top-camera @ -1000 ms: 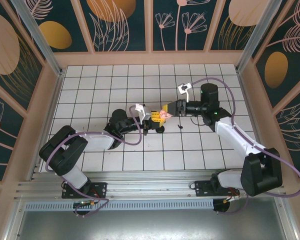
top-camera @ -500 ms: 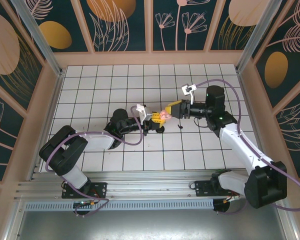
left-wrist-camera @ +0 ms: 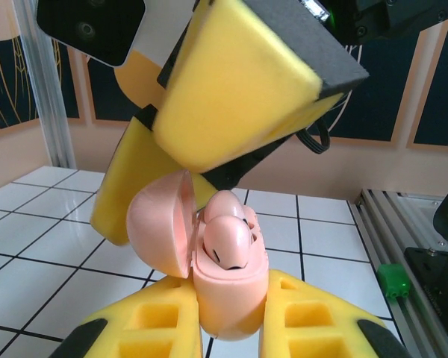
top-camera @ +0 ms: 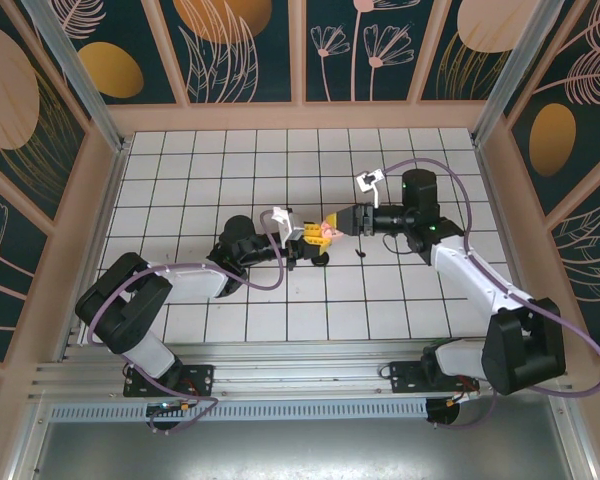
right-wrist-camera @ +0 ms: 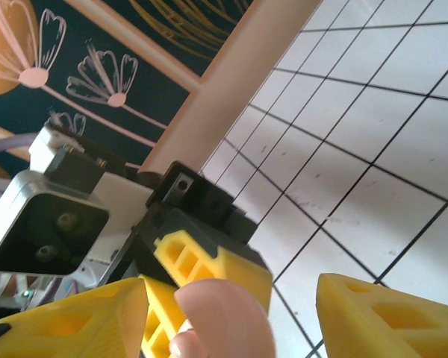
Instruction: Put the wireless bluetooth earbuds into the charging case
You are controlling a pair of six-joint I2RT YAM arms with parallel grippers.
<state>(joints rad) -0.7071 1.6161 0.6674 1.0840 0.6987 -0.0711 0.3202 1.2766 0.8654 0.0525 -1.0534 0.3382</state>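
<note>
We find the white worktop (top-camera: 180, 170) brightly, evenly lit from above, shadows short and soft; close to its wrist camera, the pads (right-wrist-camera: 381, 313) of the right claw (right-wrist-camera: 231, 317) go soft-focus.

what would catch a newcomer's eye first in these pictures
The pale-pink charging case, lid open and two earbuds seated inside, is clamped upright between the left gripper's yellow fingers at the middle of the table. The right gripper reaches in from the right, its yellow fingers apart on either side of the lid.
</note>
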